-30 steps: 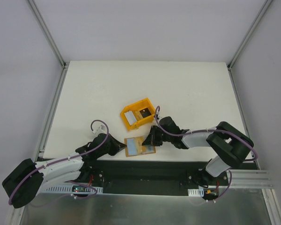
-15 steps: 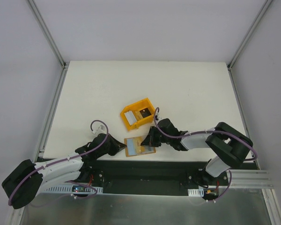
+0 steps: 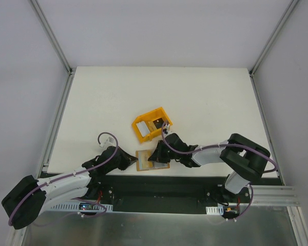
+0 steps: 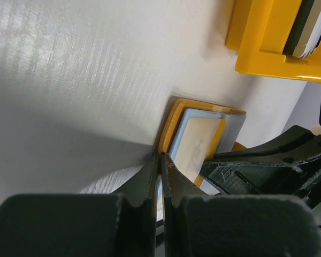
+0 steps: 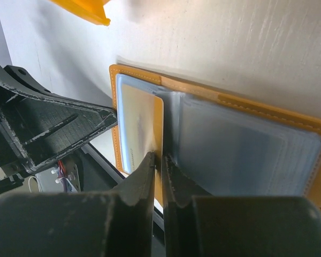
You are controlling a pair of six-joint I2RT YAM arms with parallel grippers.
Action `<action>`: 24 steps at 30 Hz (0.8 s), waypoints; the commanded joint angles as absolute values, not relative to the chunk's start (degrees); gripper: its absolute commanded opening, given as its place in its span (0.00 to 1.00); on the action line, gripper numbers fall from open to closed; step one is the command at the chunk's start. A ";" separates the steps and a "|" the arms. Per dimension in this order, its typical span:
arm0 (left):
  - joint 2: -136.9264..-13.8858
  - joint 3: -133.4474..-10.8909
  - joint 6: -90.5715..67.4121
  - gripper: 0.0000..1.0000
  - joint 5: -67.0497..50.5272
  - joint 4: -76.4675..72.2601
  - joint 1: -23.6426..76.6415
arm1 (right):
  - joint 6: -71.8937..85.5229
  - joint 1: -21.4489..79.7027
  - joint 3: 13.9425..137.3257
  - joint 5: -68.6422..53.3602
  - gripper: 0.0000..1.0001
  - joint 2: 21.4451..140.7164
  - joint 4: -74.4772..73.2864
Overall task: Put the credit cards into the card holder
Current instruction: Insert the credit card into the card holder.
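My left gripper [image 4: 160,160] has its jaws fully together at the edge of the open card holder [image 5: 246,144], near the counter's [image 3: 195,97] front. My right gripper's [image 5: 159,160] jaws sit at the tan credit card [image 5: 142,126] on it; whether they grip, I cannot tell

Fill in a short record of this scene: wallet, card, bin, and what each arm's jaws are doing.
wallet: open, flat, in front of the bin
card: tan, on the wallet's inside by the clear pockets
bin: yellow, holding other cards
left jaws: shut on the wallet's edge
right jaws: almost together at the card's edge; grip unclear
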State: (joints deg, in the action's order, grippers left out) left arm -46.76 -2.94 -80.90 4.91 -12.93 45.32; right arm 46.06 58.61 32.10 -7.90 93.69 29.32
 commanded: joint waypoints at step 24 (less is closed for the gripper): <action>-45.35 2.11 -82.71 0.00 5.63 -12.57 45.79 | 34.98 60.20 42.45 -10.19 0.42 93.42 13.80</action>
State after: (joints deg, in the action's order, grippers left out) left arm -45.04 -2.94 -81.89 4.95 -12.95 45.41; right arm 36.07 59.66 39.97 -6.63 91.74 13.80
